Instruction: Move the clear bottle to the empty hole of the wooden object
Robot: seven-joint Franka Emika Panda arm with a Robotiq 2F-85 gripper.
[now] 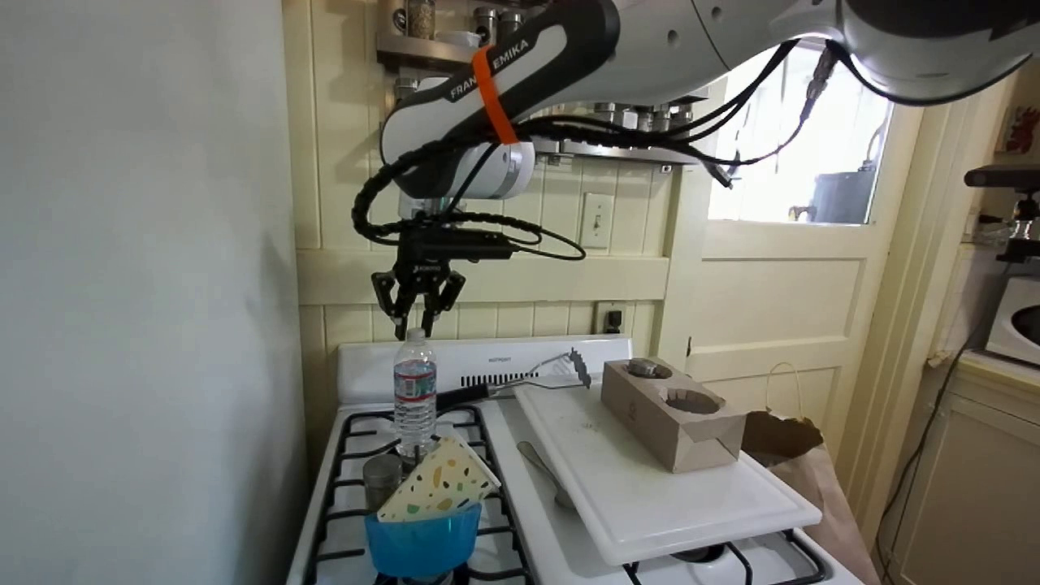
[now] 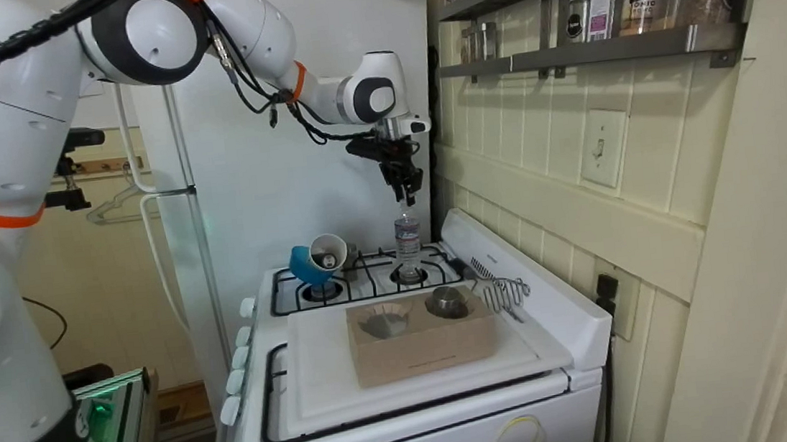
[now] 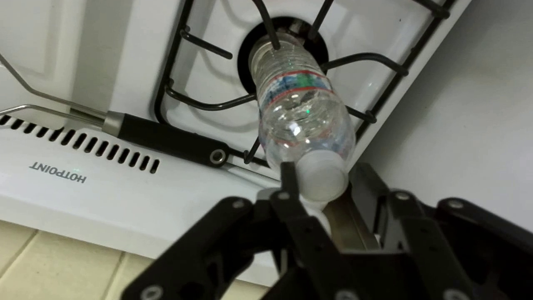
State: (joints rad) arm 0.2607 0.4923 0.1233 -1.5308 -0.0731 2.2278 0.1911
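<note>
Pointing down, the pincer [image 1: 413,330] has its fingers [image 3: 289,183] spread, the white cap [image 3: 322,177] of the clear bottle [image 3: 304,116] showing between the tips; whether either tip touches it cannot be told. The bottle stands upright on a burner [image 3: 245,66] of the stove [image 1: 540,528], near a black-handled wire tool [image 3: 166,139]. Well apart, the wooden object [image 1: 670,435] sits on a white board [image 1: 642,512], one hole [image 1: 692,401] gaping, the other holding something with a round metal top [image 1: 642,367].

Spice jars [image 2: 644,0] on metal shelves [image 2: 608,51], white board [image 1: 650,508] on stove [image 2: 415,441], tilted speckled cup [image 1: 441,484], blue bowl [image 1: 424,543]
</note>
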